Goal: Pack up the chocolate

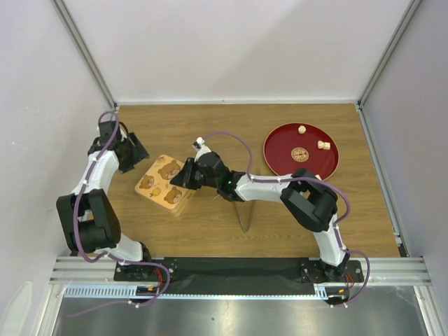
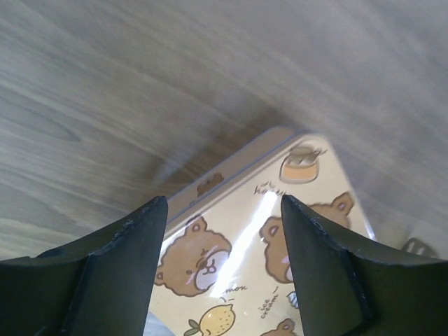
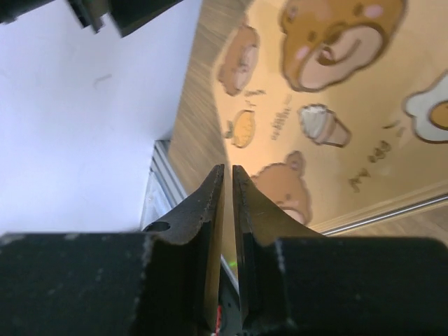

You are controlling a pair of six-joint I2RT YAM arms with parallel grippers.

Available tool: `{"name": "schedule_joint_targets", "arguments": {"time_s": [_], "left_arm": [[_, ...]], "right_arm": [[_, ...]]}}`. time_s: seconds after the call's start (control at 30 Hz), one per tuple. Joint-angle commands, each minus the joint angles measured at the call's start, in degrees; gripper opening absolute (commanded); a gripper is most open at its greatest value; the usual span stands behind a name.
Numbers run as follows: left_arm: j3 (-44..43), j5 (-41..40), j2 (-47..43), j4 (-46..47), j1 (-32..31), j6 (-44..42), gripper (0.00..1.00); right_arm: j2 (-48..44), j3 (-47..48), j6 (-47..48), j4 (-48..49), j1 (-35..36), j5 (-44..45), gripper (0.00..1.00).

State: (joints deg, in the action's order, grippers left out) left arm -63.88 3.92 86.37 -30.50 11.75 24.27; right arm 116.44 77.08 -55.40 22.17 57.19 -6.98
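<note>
So we've got the chocolate sitting on the red plate over at the far right, well apart from the bear-print box, which has its lid on. Our left gripper hangs over a corner of the box, jaws spread, nothing between them. The right gripper is clenched on nothing at the box's opposite edge. The tongs lie nearby.

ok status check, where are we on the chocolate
Left gripper open over the lid. Right gripper shut by its edge. Chocolate on the red plate; lid closed, in the way.
</note>
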Motion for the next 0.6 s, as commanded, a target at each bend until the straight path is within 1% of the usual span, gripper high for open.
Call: {"name": "schedule_joint_targets", "arguments": {"time_s": [0.0,0.13,0.2,0.33,0.47,0.57], "left_arm": [[2.7,-0.93,-0.32,1.06,-1.9,-1.86,0.72],[5.34,-0.76,-0.76,2.11,-2.43,-1.77,0.72],[5.34,-1.28,-0.94,1.94,-3.3,-1.77,0.72],[5.43,-1.73,-1.38,1.23,-4.54,-2.12,0.71],[5.52,-1.55,-1.38,0.71,-4.8,-2.3,0.71],[5.34,-3.03,-1.64,0.36,-4.81,-1.95,0.72]], "right_arm": [[2.64,0.54,-1.11,1.9,-0.67,-1.89,0.15],[2.3,-5.61,-2.52,4.72,-1.2,-0.23,0.14],[2.38,-8.07,-2.96,6.12,-1.38,-0.49,0.14],[1.6,-10.45,-2.7,5.69,-1.12,0.56,0.14],[0.54,-10.9,-1.91,5.42,-1.2,1.71,0.14],[0.45,-9.23,-0.94,4.99,-1.64,0.48,0.15]]}}
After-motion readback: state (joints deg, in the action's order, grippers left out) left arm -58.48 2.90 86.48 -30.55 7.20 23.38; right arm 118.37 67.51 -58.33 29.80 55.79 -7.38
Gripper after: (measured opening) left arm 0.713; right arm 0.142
